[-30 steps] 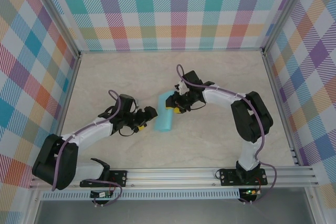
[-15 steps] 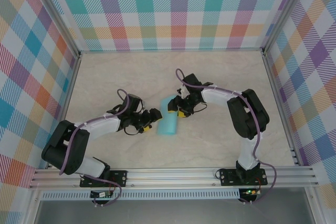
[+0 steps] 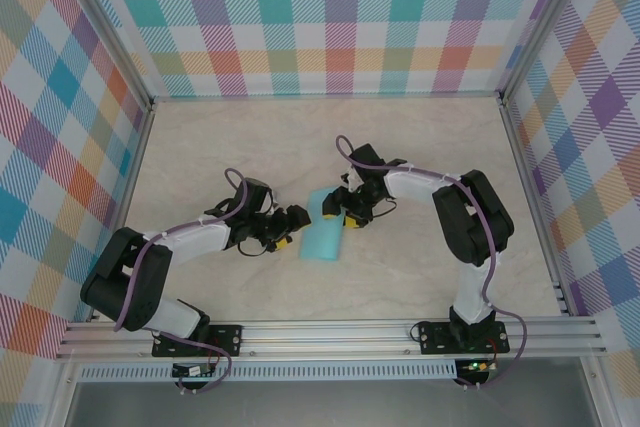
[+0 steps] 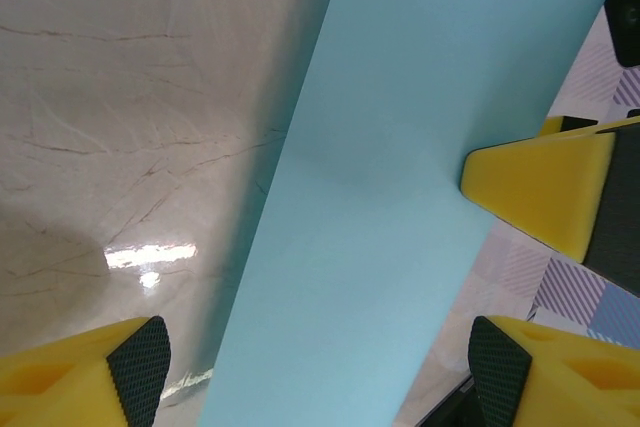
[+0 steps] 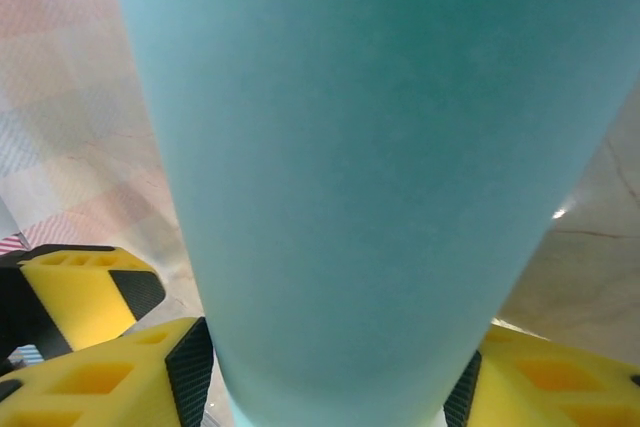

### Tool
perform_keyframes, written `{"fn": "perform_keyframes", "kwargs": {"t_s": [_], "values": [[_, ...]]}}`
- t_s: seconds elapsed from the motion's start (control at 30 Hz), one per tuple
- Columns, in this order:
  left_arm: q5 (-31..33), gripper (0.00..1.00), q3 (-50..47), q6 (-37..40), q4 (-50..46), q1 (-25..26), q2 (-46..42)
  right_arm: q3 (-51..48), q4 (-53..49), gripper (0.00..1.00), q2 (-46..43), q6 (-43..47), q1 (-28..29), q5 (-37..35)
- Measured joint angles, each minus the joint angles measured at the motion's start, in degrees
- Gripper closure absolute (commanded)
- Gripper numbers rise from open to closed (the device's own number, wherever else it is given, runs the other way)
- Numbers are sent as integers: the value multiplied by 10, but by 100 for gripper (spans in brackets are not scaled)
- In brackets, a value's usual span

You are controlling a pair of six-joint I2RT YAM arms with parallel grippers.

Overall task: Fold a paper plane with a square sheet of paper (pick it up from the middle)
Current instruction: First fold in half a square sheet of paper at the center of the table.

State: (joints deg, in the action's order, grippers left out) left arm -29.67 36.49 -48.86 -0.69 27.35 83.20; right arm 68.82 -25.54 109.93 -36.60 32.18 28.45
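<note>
**First fold in hand: sheet bowed, no crease yet**

The sheet [image 3: 323, 234] sits at the middle of the table [image 3: 430, 147], between your 2 arms, and from above it reads as a narrow strip rather than a square. In the right wrist view it curves like a trough, with no sharp crease showing. I judge you are early in the job, doubling the sheet over for the centre fold. The dart shape is not started.

Your right gripper [image 3: 338, 212] has the sheet at its far end. Its fingers [image 5: 185, 377] stand well apart but bear on both flanks of the bowed paper, so it is squeezing the curl, not pinching it flat.

Your left gripper [image 3: 292, 228] is just beside the near part of the sheet with its fingers [image 4: 95, 367] spread wide. In its wrist view the paper runs up between the 2 tips. I cannot tell whether either tip touches it. A yellow finger of the right gripper shows at that view's right edge, close in.

The next move likely calls for 3 things:
- Line up the 2 free edges before any pressure goes on, because a skewed centre fold spoils every later one.
- Close the left fingers gently on the doubled edge, or press the bow down onto the table to set the crease.
- Keep the 2 grippers from knocking each other, since they are very near.
</note>
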Motion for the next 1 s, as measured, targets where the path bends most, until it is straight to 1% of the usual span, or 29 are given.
{"fn": "perform_keyframes", "kwargs": {"t_s": [0.33, 0.57, 0.83, 0.97, 1.0], "values": [[-30, 23, 1, -11, 30, 0, 12, -27, -9, 33, -43, -1, -4, -22], [-56, 34, 6, -17, 54, 0, 41, -44, -5, 33, -48, -5, -20, -21], [-94, 48, 48, -13, 87, 18, 87, -62, 11, 33, -68, -24, -30, -24], [-103, 59, 59, -11, 89, 22, 105, -72, 18, 33, -78, -34, -30, -26], [-104, 63, 62, -11, 88, 22, 108, -75, 20, 33, -80, -36, -30, -27]]}}
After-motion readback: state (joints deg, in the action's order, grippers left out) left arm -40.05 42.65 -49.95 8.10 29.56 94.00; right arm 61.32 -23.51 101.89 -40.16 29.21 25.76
